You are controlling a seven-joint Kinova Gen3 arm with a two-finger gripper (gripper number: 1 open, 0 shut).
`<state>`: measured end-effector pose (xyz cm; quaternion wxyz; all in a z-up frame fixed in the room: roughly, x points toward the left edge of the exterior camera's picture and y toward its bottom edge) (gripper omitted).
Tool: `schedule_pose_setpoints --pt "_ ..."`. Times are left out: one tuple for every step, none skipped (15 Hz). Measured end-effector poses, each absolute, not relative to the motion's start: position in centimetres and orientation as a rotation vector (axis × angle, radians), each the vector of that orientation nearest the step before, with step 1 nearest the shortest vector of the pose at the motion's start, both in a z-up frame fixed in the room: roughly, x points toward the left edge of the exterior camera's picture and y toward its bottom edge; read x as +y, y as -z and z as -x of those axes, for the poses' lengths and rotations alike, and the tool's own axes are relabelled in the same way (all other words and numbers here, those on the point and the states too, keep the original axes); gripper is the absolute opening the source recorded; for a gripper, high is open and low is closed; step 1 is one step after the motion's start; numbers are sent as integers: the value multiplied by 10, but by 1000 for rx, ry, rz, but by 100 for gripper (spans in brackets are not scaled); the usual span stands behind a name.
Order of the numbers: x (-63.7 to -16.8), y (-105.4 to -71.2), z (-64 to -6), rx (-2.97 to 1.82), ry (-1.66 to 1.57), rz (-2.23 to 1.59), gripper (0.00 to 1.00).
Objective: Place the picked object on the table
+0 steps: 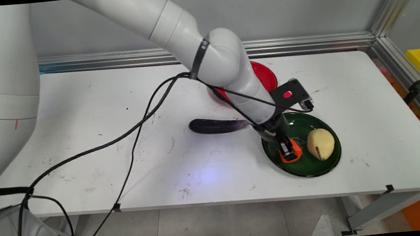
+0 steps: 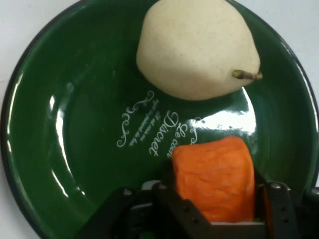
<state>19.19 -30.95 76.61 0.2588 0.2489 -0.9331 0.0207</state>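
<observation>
On the white bench (image 1: 93,116), starting at your left, black cables (image 1: 129,139) hang from the arm and trail across the bare surface down past the near edge. Further right, near the middle, a dark purple eggplant (image 1: 216,125) lies on its side, its right end running in behind the arm's wrist. Behind it, toward the wall, you can see part of a red plate (image 1: 264,74), most of it hidden by the arm. Just right of the eggplant sits a dark green plate (image 1: 311,166), and your pincer (image 1: 288,152) is lowered over its left half, clenched on an orange block (image 1: 296,151); whether the block rests on the plate or is held just above it, you cannot tell. In the hand view that orange block (image 2: 214,181) sits squeezed between the two black fingers (image 2: 167,191), one flank against each, with its upper face clear of them. The same view shows the green plate (image 2: 75,149) carries white script lettering across its centre. On the right half of the plate rests a pale yellow pear (image 1: 320,143), lying on its side, near the orange block but apart from it; in the hand view the pear (image 2: 194,47) shows a short brown stem pointing toward the plate's rim.
</observation>
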Motion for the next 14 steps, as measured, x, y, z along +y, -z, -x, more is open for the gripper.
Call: schedule_pose_setpoints --pt "-309 -768 -193 -2529 -57 -670 0" --pt "-308 -772 -195 -2528 -60 -664 0" --pt "-307 -776 -197 -2527 -63 -657 0" --pt "-306 -781 -199 -2524 -68 -650 0" --pt "-305 -787 -201 -2521 -74 -642 0" --pt "-304 -794 -205 -2517 -81 -634 0" --pt "-303 -802 -209 -2513 -90 -625 0" --pt "-302 -810 -213 -2508 -100 -616 0" --pt "-300 -819 -219 -2502 -109 -607 0" --pt "-298 -827 -224 -2498 -117 -599 0" --pt "-295 -836 -230 -2494 -124 -590 0" --pt "-292 -845 -237 -2490 -132 -581 0" --pt "-289 -853 -244 -2487 -139 -574 0" --pt "-286 -861 -253 -2485 -145 -565 0"
